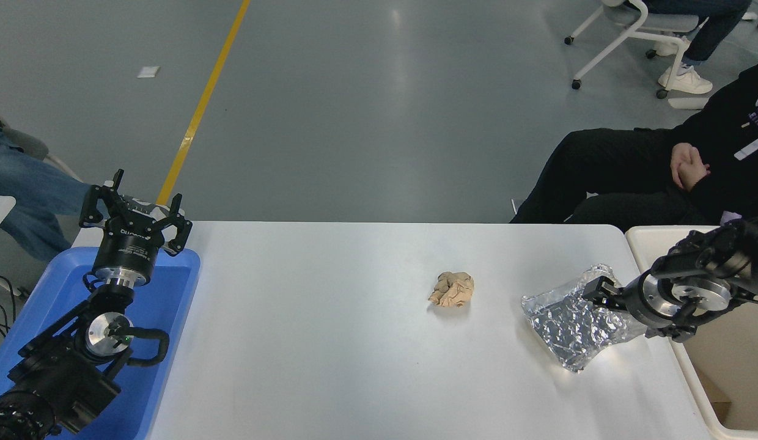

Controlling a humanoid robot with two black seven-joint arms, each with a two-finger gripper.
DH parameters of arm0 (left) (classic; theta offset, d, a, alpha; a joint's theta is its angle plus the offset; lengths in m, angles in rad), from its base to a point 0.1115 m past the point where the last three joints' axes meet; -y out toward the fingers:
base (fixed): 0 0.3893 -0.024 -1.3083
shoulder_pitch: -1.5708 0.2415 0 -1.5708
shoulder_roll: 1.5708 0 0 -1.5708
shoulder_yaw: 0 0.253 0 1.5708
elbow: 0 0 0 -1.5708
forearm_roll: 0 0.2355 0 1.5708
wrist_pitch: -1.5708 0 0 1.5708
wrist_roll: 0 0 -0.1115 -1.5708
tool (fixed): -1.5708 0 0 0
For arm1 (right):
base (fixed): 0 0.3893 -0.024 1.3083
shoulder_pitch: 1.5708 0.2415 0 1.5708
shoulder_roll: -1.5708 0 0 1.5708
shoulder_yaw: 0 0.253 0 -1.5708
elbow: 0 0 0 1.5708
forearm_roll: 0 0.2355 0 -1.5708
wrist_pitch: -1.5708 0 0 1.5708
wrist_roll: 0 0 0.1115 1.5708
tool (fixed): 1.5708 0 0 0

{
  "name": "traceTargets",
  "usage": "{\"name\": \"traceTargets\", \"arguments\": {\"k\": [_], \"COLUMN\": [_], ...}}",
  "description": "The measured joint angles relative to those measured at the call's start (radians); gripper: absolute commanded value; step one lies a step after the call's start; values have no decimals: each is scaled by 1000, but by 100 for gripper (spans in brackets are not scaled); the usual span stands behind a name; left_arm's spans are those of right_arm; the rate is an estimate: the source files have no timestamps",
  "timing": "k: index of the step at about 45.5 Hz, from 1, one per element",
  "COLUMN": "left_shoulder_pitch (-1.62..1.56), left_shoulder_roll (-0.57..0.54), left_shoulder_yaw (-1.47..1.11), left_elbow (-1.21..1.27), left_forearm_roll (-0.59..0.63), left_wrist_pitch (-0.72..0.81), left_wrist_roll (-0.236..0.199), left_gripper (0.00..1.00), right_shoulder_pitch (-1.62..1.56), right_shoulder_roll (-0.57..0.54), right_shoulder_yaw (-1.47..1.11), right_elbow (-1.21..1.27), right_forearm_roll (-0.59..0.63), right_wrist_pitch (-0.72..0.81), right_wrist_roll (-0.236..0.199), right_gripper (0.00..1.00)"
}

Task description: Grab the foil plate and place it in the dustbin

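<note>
Two black grippers are in sight, and the right gripper (601, 293) is the one at work. It hangs low and nearly vertical over the right-hand part of the shiny silver crinkled foil plate (574, 327), fingers pointing down toward the table. One finger shows over the plate's far right corner; another shows on the near side of the wrist, so they are spread, not pinching the rim. Behind them the silver wrist flange faces the camera, and the black right arm (730, 256) runs back to the right edge, crossing above the left wall of the large cream-beige plastic dustbin (691, 366).

The plate sits flat on the white table (330, 342) near its right end, just beside the bin's rim. A small crumpled tan paper ball (452, 288) lies well to the left of the plate, apart from it.

The left gripper (137, 208) is parked at the lower left, level, fingers spread and empty, above the far end of the shallow blue plastic tray (171, 293).

Beyond the table's far right corner a person in black clothing (629, 165) sits with hands clasped. Another leg in blue jeans (30, 189) shows at the left edge.
</note>
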Motion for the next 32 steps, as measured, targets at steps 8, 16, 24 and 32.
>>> {"name": "traceTargets", "arguments": {"k": [8,16,24,32], "left_shoulder_pitch": [0,0,0,0], "left_shoulder_roll": [0,0,0,0], "left_shoulder_yaw": [-1,-1,-1,-1], "left_elbow": [0,0,0,0], "left_forearm_roll": [0,0,0,0], "left_wrist_pitch": [0,0,0,0], "left_wrist_roll": [0,0,0,0], "left_gripper": [99,99,99,99], "right_shoulder_pitch": [-50,-98,-147,-178], "right_shoulder_roll": [0,0,-1,-1], "right_shoulder_yaw": [23,68,129,164], "right_elbow": [-24,-50,-86,-120], "right_forearm_roll": [10,19,47,83], "right_wrist_pitch": [-7,-10,-13,-14], "right_wrist_roll": [0,0,-1,-3], "right_gripper": [100,100,97,59]}}
